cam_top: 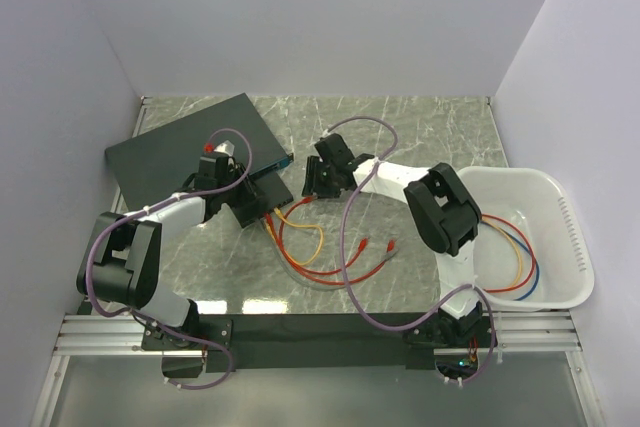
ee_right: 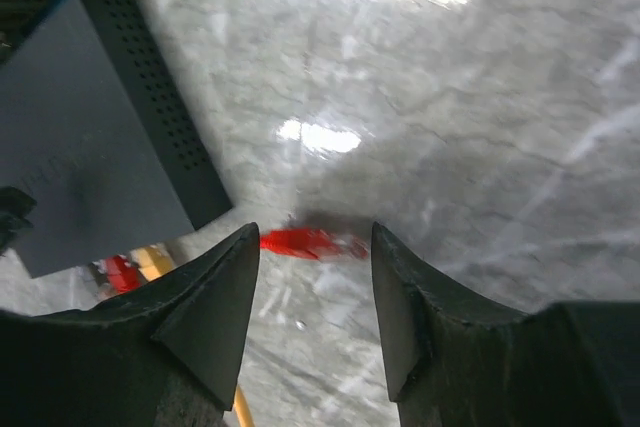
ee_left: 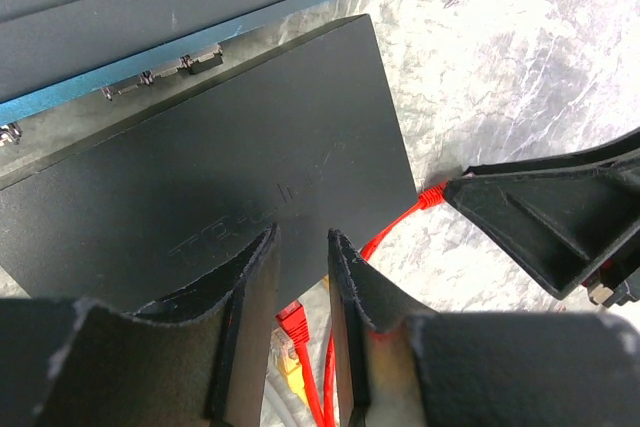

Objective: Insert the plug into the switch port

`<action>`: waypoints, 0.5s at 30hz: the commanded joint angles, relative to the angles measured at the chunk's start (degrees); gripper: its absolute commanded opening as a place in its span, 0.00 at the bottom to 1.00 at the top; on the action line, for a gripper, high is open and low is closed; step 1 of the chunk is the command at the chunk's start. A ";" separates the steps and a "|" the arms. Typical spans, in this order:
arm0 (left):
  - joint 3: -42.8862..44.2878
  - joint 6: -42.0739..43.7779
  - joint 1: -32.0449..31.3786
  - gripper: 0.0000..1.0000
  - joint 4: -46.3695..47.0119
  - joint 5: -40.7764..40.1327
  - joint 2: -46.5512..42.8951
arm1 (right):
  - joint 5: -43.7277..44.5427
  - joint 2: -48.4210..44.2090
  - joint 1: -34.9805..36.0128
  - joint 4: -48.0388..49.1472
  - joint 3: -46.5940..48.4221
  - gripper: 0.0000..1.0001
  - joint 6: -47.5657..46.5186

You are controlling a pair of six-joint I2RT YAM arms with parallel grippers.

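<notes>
The small matte-black box (ee_left: 220, 167) lies flat in front of the larger slab; it also shows in the top view (cam_top: 264, 197). Its ports are hidden. My left gripper (ee_left: 302, 237) hovers over the box's near edge, jaws a narrow gap apart with nothing between them. A red plug (ee_left: 293, 322) and a yellow plug (ee_left: 290, 362) sit at that edge below the fingers. My right gripper (ee_right: 312, 232) is open, low over the table beside the box's right side. Another red plug (ee_right: 305, 242) lies blurred on the marble between its fingertips, also seen in the left wrist view (ee_left: 432, 194).
The big dark slab with a blue front strip (cam_top: 180, 147) lies at the back left, close to the small box. Red and orange cables (cam_top: 320, 257) loop over the marble in front. A white basin (cam_top: 560, 197) with more cables stands at the right. White walls enclose the table.
</notes>
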 commanded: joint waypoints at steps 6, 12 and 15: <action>-1.00 1.01 -0.02 0.32 1.89 0.40 -0.66 | -2.92 4.69 0.16 0.91 1.81 0.43 1.76; -0.91 1.01 0.07 0.32 3.03 1.02 0.57 | -3.45 4.25 0.16 1.70 1.19 0.24 1.76; -0.83 1.10 0.07 0.32 3.21 1.28 1.28 | -4.24 4.51 0.16 2.84 0.93 0.14 1.94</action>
